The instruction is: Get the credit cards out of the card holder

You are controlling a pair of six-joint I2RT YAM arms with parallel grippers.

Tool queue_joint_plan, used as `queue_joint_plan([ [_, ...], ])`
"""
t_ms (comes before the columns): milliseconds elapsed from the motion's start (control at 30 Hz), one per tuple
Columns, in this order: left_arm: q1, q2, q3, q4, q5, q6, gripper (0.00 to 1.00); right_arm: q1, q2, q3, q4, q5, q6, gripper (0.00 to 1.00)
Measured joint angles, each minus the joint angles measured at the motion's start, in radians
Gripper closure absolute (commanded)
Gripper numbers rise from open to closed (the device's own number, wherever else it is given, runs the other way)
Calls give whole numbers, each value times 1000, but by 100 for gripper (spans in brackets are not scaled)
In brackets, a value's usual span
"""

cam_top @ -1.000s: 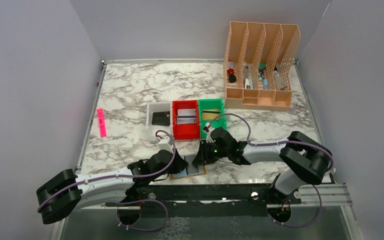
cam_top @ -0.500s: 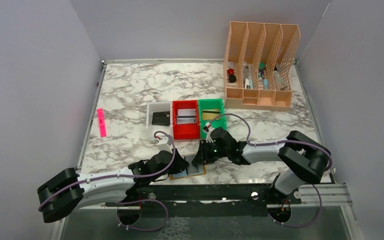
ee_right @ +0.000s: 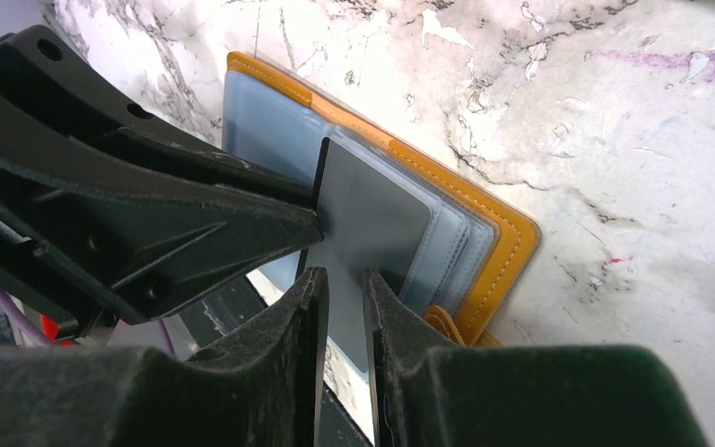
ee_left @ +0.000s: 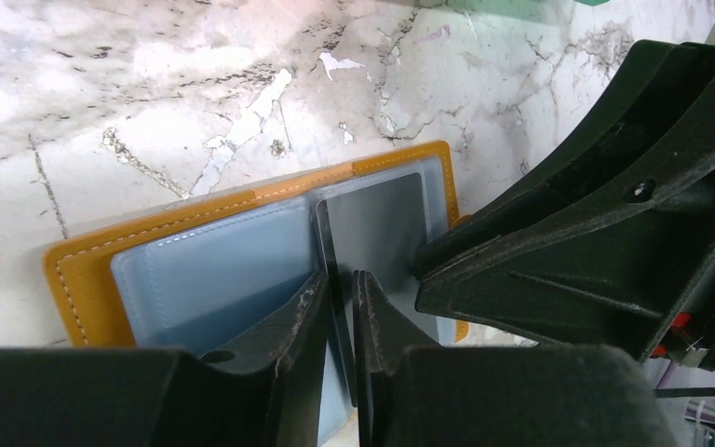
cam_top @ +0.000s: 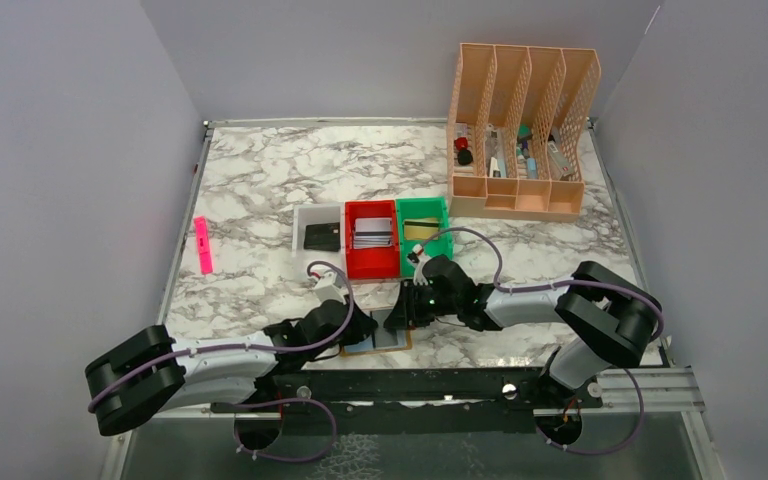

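Observation:
The card holder (cam_top: 375,343) lies open on the marble near the front edge, its tan border (ee_left: 84,279) and pale blue panels showing. A grey credit card (ee_right: 372,209) stands tilted up out of its right side. In the left wrist view this card (ee_left: 377,223) runs edge-on between the narrow fingers of my left gripper (ee_left: 340,289), which is closing on its edge. My right gripper (ee_right: 344,289) hovers over the card's lower part, its fingers slightly apart and pinching nothing. In the top view the left gripper (cam_top: 358,325) and the right gripper (cam_top: 403,315) meet over the holder.
Behind the holder stand a white bin (cam_top: 318,232), a red bin (cam_top: 371,240) with cards and a green bin (cam_top: 423,230). A peach file organizer (cam_top: 520,130) is at the back right, a pink strip (cam_top: 202,246) at the left. The black front rail (cam_top: 410,385) runs close by.
The left arm's rear link has shifted a little to the right. Both grippers stay at the holder.

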State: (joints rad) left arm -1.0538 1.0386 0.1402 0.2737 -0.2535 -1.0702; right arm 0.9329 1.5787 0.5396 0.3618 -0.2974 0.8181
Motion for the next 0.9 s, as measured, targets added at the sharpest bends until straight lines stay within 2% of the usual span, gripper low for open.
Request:
queue_joint_plan([
  [233,0,-28,-26,17,-16,-23,100,0,1,-5,11,0,3,73],
  [533,0,-97,-58,15,-16,-18,100,0,4,-5,14,2,5,73],
  [900,0,-286,-66,-145,-27,12,100,0,-13,-4,-17,38,3,73],
])
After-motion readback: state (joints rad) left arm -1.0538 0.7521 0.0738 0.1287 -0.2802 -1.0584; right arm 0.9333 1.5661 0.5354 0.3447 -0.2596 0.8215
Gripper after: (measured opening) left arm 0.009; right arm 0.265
